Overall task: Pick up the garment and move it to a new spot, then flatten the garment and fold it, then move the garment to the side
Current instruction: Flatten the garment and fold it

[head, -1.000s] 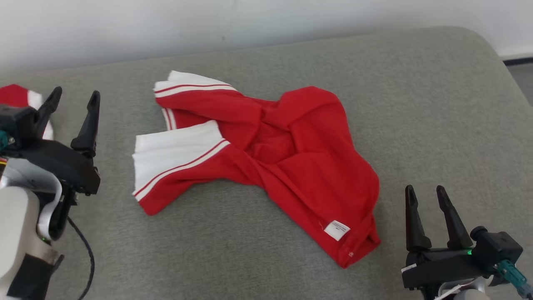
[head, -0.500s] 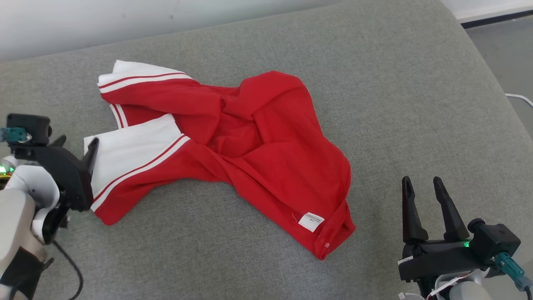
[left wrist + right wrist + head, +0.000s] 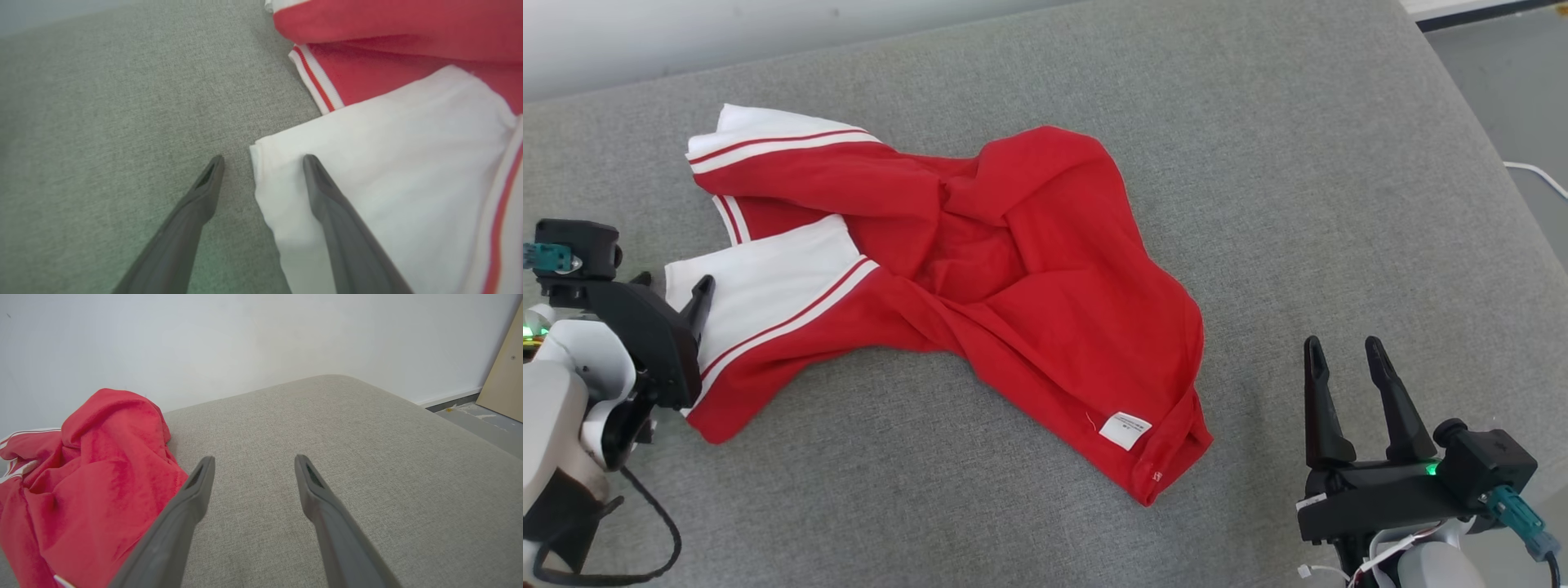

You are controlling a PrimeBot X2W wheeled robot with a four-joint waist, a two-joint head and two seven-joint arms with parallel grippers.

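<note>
A crumpled red garment (image 3: 1029,310) with white, red-striped cuffs lies on the grey cushion (image 3: 1258,163); a white label shows near its lower right hem. My left gripper (image 3: 674,298) stands open at the garment's white cuff (image 3: 388,171). In the left wrist view one finger lies over the white cloth and the other over bare cushion, with the cuff's edge between them. Off the garment's lower right corner, my right gripper (image 3: 1339,351) hangs open over bare cushion, with nothing between its fingers (image 3: 196,490). The red garment (image 3: 94,477) bulks to its left there.
A pale wall (image 3: 245,335) runs behind the cushion. The cushion's rounded right edge drops to a grey floor (image 3: 1503,90), where a white cable (image 3: 1535,175) lies. A light wooden panel (image 3: 502,367) leans at the far right.
The head camera has swung right and down, shifting the whole picture. My left gripper has dropped from beside the garment down to its white cuff. The right gripper holds its place.
</note>
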